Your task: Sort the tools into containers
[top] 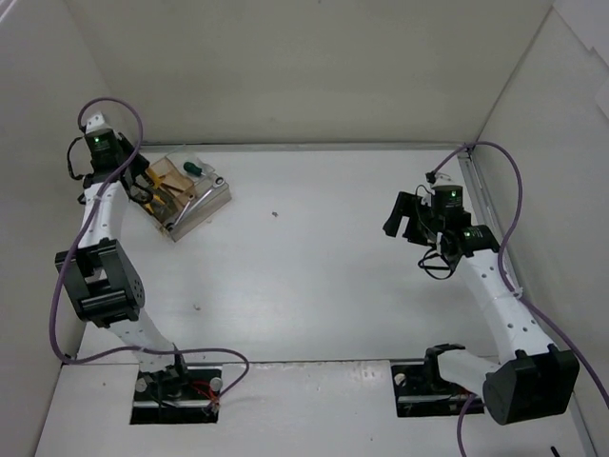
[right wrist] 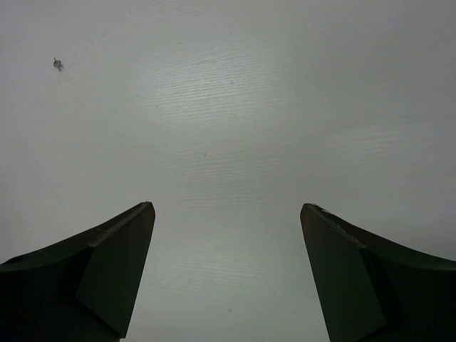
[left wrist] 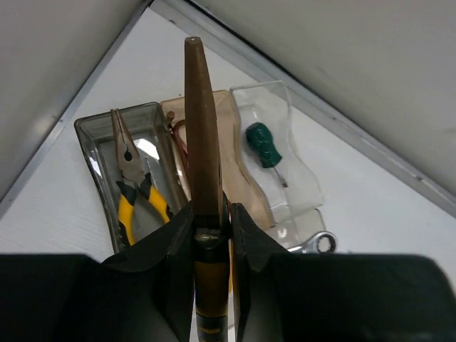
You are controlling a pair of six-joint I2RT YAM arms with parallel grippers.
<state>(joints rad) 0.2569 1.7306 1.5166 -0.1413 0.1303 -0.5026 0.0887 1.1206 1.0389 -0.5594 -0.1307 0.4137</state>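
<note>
The containers are a cluster of small clear and brown-tinted boxes at the far left of the table. In the left wrist view, the left clear box holds yellow-handled pliers. The right clear box holds a green-handled screwdriver. A brown-tinted box lies between them. A silver wrench lies in a long clear box at the cluster's near right side. My left gripper is shut on a long brown tapered rod-like tool, held above the brown-tinted box. My right gripper is open and empty over bare table.
White walls enclose the table on the left, back and right; the containers sit near the back left corner. A small dark speck lies mid-table and also shows in the right wrist view. Purple cables loop from both arms.
</note>
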